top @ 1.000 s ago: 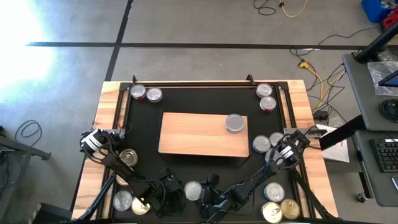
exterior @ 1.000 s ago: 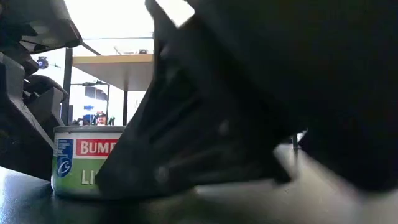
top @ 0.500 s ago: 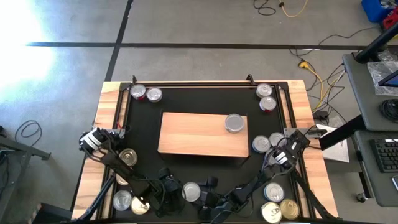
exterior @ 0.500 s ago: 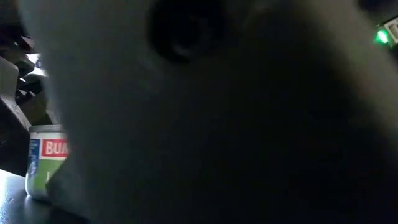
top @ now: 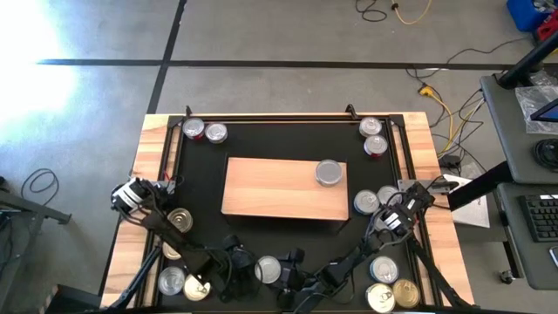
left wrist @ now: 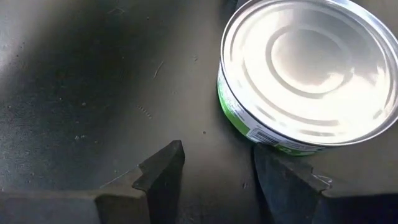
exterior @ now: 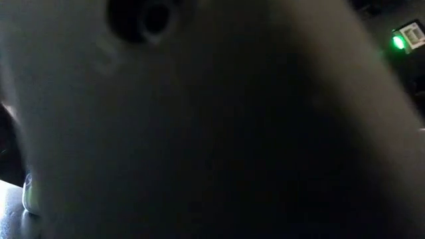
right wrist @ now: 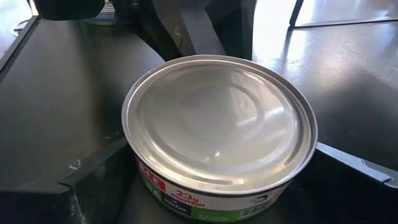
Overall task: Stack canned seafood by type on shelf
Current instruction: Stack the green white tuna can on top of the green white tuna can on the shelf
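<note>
**Both grippers low at the near edge, one tin between the right fingers**

The right gripper (right wrist: 217,186) sat low at the near middle of the black mat (top: 200,187), its fingers (right wrist: 93,180) spread wide on either side of a silver-lidded tin (right wrist: 217,134) with a red and green label; no squeeze showed. The left gripper (left wrist: 214,180) waited just left of that tin, its fingers (left wrist: 163,171) parted with nothing between them, one beside the can's wall.

The shelf (top: 279,187) lay mid-mat with one tin on it (top: 329,173) at its far right corner. Other tins stood in small groups at the mat's far left (top: 204,132), far right (top: 372,136), near left (top: 179,220) and near right (top: 384,296), all off the shelf. The low view was blocked by a dark arm.
</note>
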